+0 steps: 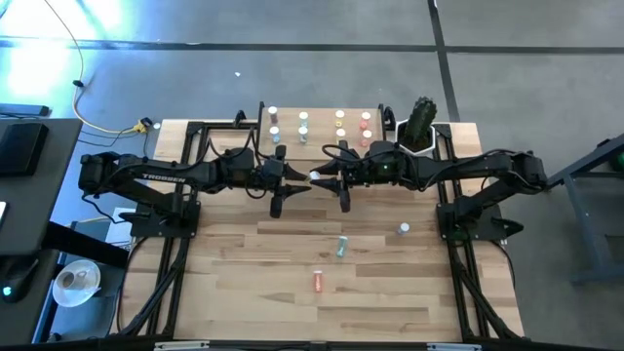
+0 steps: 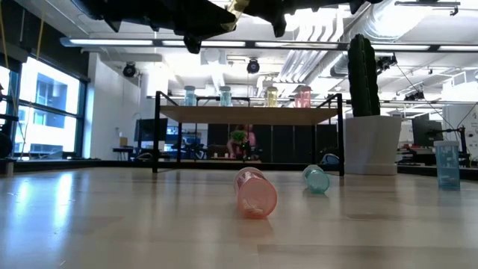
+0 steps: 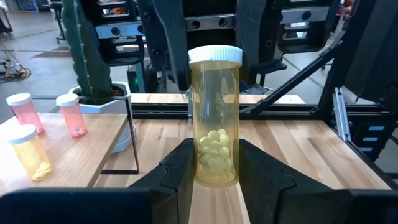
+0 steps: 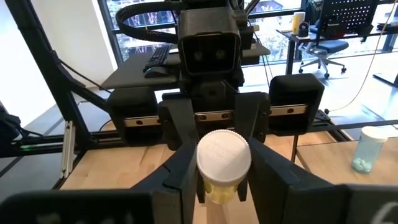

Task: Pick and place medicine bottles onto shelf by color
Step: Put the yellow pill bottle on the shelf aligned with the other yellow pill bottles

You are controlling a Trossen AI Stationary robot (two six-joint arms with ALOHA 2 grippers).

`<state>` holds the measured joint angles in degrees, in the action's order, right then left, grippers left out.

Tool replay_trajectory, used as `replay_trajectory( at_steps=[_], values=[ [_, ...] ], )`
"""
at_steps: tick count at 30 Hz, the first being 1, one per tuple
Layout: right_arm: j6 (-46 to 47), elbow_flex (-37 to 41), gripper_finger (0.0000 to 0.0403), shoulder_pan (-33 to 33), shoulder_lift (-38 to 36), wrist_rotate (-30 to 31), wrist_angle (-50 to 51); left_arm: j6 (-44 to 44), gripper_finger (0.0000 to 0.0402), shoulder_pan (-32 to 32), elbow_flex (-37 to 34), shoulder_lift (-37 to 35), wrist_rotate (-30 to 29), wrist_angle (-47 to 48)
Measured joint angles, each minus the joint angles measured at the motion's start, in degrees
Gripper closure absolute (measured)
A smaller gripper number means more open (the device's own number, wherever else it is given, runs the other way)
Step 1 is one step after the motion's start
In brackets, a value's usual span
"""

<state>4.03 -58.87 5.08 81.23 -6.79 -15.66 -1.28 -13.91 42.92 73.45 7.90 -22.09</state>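
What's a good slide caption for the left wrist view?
Left pincer shut on a yellow pill bottle, white cap up.

1. Open-plan office or robotics lab: polished concrete floor [image 1: 292,29] around the wooden table [image 1: 292,312]
2. Exposed ceiling with ducts [image 2: 388,26] and strip lights [image 2: 112,42], big windows [image 2: 45,112] along one side
3. Desks with a keyboard [image 4: 158,57] and a wheeled office chair [image 4: 323,46] behind the rig
4. Yellow cable [image 1: 97,122] across the floor, black metal frame [image 1: 166,263] bolted round the table
5. Potted cactus [image 2: 364,67] as decor
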Motion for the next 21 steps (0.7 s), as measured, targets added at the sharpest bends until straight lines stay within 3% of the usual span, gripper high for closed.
replay_trajectory(
  at_steps=[10, 21],
  values=[
    [0.0, 0.0, 0.0294, 0.0, 0.0, -0.2, 0.24, 0.49, 0.0283, 0.02, 0.03, -0.04, -0.11, 0.58],
    [-0.47, 0.01, 0.0293, 1.1, -5.66, 5.25, 6.32, 0.59, 0.0206, 0.01, 0.07, -0.35, -0.35, 3.12]
  ],
)
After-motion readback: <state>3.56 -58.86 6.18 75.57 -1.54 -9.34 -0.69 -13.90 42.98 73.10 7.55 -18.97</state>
